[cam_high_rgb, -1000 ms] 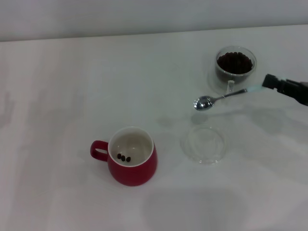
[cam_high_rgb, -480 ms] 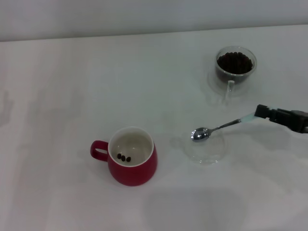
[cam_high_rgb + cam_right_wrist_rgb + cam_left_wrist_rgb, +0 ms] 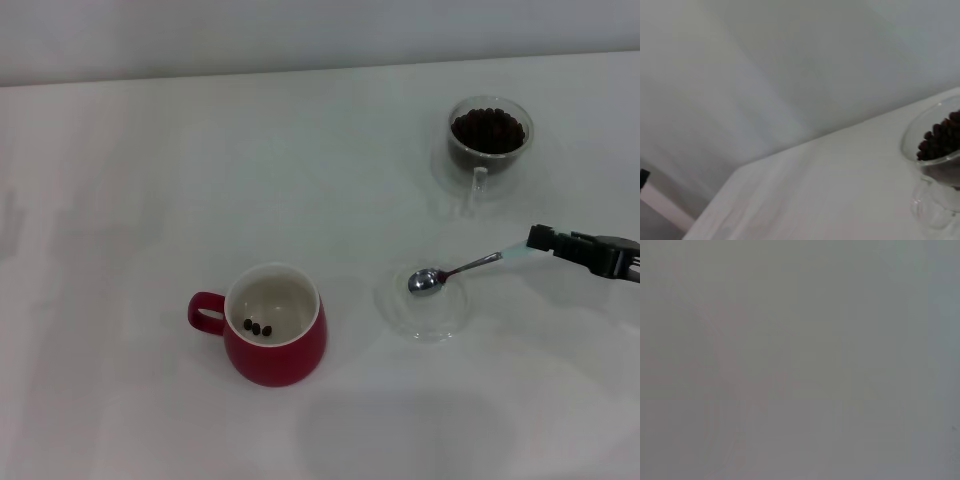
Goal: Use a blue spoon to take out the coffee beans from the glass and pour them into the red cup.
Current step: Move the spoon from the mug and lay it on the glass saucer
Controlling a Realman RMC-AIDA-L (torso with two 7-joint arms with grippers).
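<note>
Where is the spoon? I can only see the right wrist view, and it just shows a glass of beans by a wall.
Observer: The right hand holds the blue spoon by its handle, its bowl over a flat clear glass dish.
Operator: Are there beans in the spoon?
Observer: None that I can see; the bowl looks shiny and bare.
Operator: Is the red cup near?
Observer: The red cup stands to the robot's left of the dish, apart from it, with two or three coffee beans inside.
</note>
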